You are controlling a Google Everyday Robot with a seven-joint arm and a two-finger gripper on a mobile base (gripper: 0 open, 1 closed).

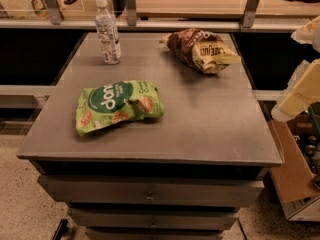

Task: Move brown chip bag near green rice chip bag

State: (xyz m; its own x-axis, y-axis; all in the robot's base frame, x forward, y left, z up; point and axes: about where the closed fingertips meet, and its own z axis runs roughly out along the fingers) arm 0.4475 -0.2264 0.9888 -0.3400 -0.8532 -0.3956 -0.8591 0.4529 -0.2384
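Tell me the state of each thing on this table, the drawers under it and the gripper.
Brown chip bag: lying on its side, far right of the table, untouched.
Green rice chip bag: lying crumpled, logo up, near left, apart from the brown one.
Water bottle: upright, capped, far left.
Drawers: shut.
Gripper: off the table's right edge, touching neither bag.

White "don" is read on logo of green rice chip bag (117,106), near L; brown chip bag (200,49) txt illegible; gripper (295,96) at R edge.

Workplace pantry: steel drawer counter (210,121)
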